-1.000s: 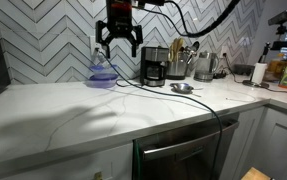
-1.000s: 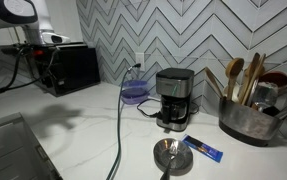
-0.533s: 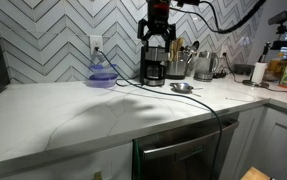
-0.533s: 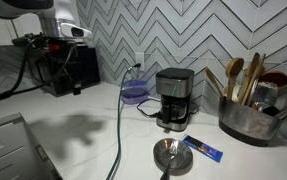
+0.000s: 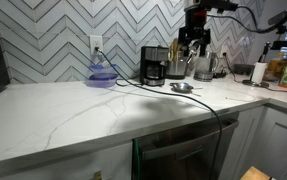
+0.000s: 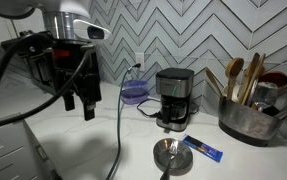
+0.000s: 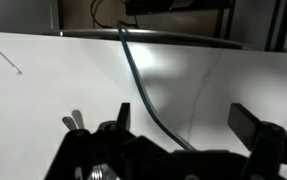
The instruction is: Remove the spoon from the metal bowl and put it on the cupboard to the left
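Marble cupboard top (image 5: pixel 43 110) holds one metal bowl (image 6: pixel 169 152) — end effector (image 6: pixel 79 107) open, empty.

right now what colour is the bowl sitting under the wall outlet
The bowl is translucent purple-blue, clearest in an exterior view.

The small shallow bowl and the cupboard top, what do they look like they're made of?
Small bowl: probably polished metal, since it is silvery with bright reflections. Cupboard top: smooth white stone or marble-look surface with thin grey veins. Whether it is real or imitation can't be told.
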`<state>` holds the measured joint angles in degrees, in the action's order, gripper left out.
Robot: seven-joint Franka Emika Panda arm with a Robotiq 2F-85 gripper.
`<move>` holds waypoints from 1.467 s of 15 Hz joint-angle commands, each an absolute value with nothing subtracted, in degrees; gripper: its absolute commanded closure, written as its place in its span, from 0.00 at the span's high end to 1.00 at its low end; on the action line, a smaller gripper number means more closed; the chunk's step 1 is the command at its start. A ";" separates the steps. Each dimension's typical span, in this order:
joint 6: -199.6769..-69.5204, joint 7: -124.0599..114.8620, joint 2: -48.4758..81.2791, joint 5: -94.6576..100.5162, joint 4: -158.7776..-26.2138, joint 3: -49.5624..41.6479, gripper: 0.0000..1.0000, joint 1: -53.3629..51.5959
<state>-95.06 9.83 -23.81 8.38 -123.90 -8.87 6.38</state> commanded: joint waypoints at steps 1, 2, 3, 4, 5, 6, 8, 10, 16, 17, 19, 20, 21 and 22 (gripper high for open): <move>-95.31 10.53 -23.82 9.01 -124.08 -9.92 1.00 7.15; -95.80 11.01 -23.82 9.24 -124.35 -10.82 1.00 7.84; -96.07 11.40 -23.80 9.27 -124.49 -11.37 1.00 8.25; -96.17 11.47 -23.81 9.27 -124.53 -11.54 1.00 8.40; -96.19 11.46 -23.81 9.28 -124.54 -11.51 1.00 8.39; -96.21 11.46 -23.81 9.28 -124.54 -11.43 1.00 8.36; -96.22 11.45 -23.81 9.29 -124.55 -11.36 1.00 8.34; -96.23 11.45 -23.81 9.29 -124.55 -11.33 1.00 8.34; -96.18 10.30 -21.68 10.76 -123.05 -10.82 1.00 8.65; -95.56 10.83 -20.98 10.47 -122.57 -11.01 1.00 8.52; -95.84 11.42 -18.68 10.90 -121.35 -11.41 1.00 8.70; -96.40 12.03 -17.61 10.95 -120.84 -11.66 1.00 8.70; -96.34 12.96 -16.37 10.41 -120.09 -12.06 1.00 8.62; -96.45 14.14 -14.93 10.11 -119.21 -12.49 1.00 8.60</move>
<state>-96.42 11.42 -19.31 10.02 -122.15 -11.34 8.39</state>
